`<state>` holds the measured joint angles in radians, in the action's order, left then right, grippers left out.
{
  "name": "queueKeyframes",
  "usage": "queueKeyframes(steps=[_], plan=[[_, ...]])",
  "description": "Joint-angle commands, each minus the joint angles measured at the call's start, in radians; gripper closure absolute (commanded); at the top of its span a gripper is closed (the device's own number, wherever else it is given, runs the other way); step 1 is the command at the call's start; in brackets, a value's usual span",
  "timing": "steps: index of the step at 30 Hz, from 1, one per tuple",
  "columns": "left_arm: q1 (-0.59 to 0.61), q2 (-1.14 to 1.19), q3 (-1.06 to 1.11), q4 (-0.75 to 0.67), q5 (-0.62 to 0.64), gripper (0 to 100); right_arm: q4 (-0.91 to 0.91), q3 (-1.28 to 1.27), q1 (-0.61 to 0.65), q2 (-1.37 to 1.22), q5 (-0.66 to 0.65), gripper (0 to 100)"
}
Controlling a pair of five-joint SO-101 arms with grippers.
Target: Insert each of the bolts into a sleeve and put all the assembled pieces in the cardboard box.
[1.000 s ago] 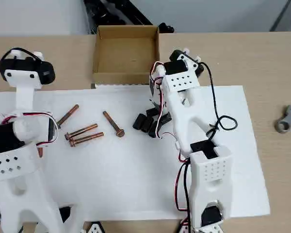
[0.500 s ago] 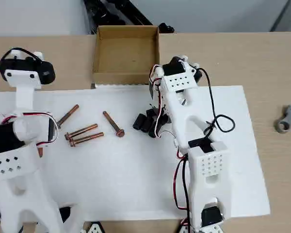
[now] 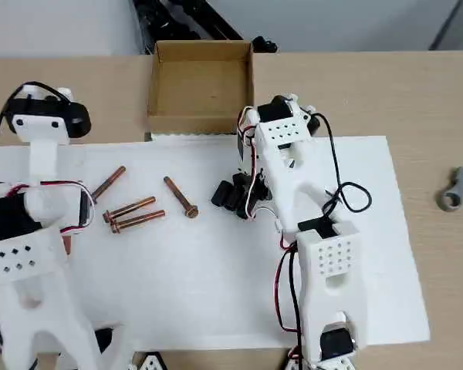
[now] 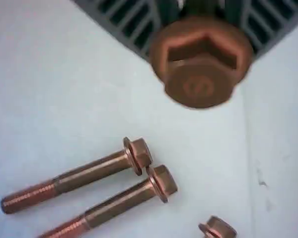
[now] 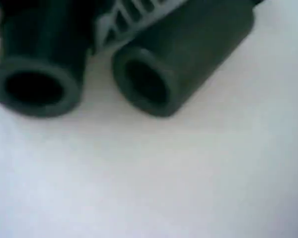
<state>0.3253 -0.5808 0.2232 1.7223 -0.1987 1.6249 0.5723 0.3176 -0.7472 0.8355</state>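
In the left wrist view my left gripper (image 4: 202,15) is shut on a copper bolt (image 4: 201,62), whose hex head faces the camera. In the high view that bolt's tip (image 3: 64,243) pokes out under the left arm. Several loose bolts (image 3: 139,220) lie on the white sheet beside it; two of them (image 4: 79,177) lie parallel under the held one. My right gripper (image 3: 251,189) is low over the cluster of black sleeves (image 3: 231,194). Two sleeves (image 5: 181,57) lie close in the right wrist view, with a ribbed finger (image 5: 134,20) between them. The cardboard box (image 3: 158,85) stands open at the back.
A white sheet (image 3: 201,285) covers the table's middle. A grey metal piece (image 3: 455,189) lies on the bare wood at the far right. Dark equipment sits behind the box.
The right arm has shifted slightly left and lower onto the sleeve cluster. The left arm's upper part has edged right a little. The bolts on the sheet have not moved.
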Motion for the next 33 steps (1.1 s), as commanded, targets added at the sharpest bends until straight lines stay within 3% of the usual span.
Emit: queueKeyframes(steps=[1,6,14,18,24,33], plan=[[0.002,-0.026,-0.007,-0.02,-0.002,99,0.005,-0.005,-0.019,-0.027,0.0,89.4],[0.002,-0.028,-0.007,-0.02,-0.002,99,0.01,-0.006,-0.021,-0.027,-0.006,89.4],[0.002,-0.028,-0.007,-0.02,-0.002,99,0.019,-0.006,-0.019,-0.027,-0.135,90.0],[0.002,-0.029,-0.007,-0.02,-0.002,99,0.012,-0.006,-0.021,-0.027,-0.186,99.2],[0.003,-0.029,-0.007,-0.018,-0.003,99,0.019,-0.002,-0.021,-0.013,-0.299,99.3],[0.003,-0.029,-0.007,-0.02,-0.003,99,0.022,-0.002,-0.022,0.211,-0.371,99.3]])
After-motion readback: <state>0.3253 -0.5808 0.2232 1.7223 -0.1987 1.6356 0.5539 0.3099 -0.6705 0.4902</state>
